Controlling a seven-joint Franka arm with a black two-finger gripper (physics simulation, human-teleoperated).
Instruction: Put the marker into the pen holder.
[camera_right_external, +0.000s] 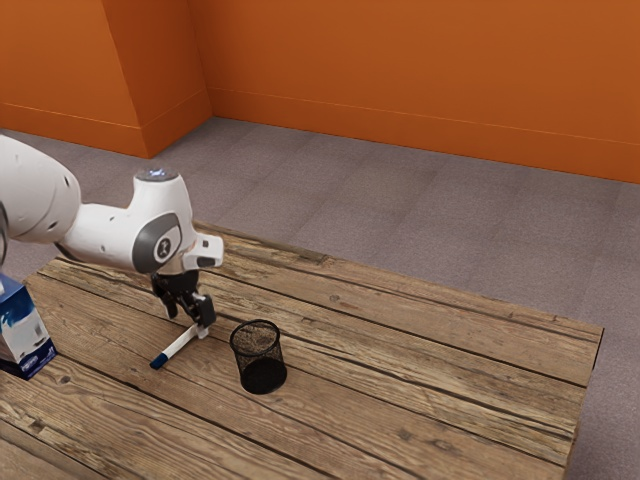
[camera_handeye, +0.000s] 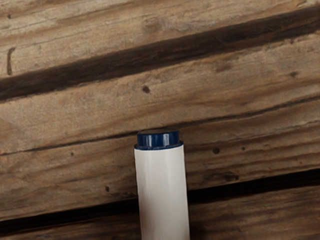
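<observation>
Marker (camera_right_external: 177, 347), white end at the claw (camera_right_external: 197, 322).

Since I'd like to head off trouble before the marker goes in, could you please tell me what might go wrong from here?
The gripper is at one end of the marker, so a grip there may let the long free part droop. The marker is not upright, so it could catch on the pen holder unless turned first.

Indoor room around me, exact kind unclear | orange walls (camera_right_external: 400, 65) | grey carpeted floor (camera_right_external: 350, 200) | rough wooden plank table (camera_right_external: 440, 345)
</observation>
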